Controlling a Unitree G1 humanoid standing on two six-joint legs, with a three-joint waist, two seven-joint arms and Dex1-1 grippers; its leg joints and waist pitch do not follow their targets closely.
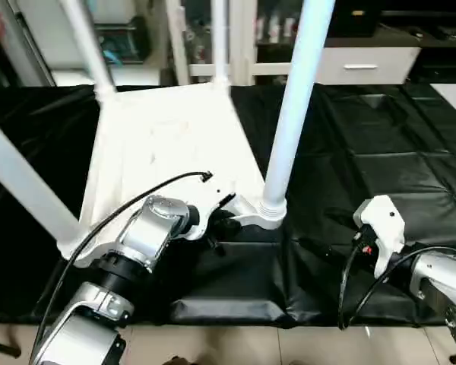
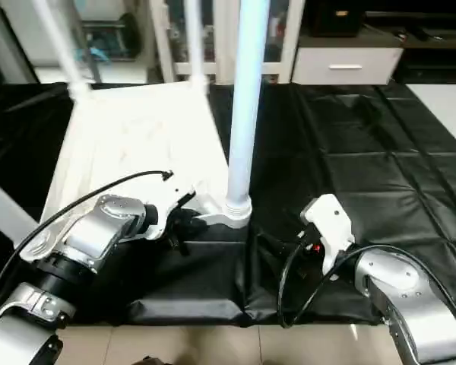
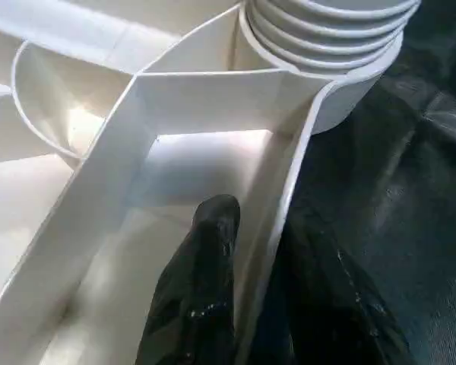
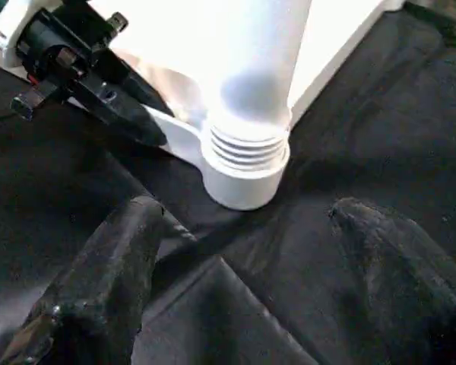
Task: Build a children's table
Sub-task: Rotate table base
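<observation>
Left gripper (image 3: 251,304), two black fingers, is clamping the thin outer rim wall of the white plastic rectangular tabletop (image 1: 167,152), which is lying ribbed underside up on the black-covered work table (image 1: 380,160). In the left wrist view one finger (image 3: 201,289) is sitting inside a rib compartment and the other outside against the black cover, with the wall pinched between them. The pinch point is lying just beside the round corner socket (image 3: 342,84) nearest the robot.

That socket is holding a long tapered white tube leg (image 1: 296,99), standing upright, its ringed collar (image 4: 247,148) seated in the socket mouth. The rib compartment by the inner finger is holding nothing else.

Right gripper (image 4: 243,251) is hovering wide open and gripping nothing, near the same socket, fingers apart from it, low over the black cover.

The right wrist view is showing the left gripper's fingers at the rim from outside. The head views are adding three more legs (image 1: 87,46) rising from the other corners; whether those are fully seated is probably not resolvable here.
</observation>
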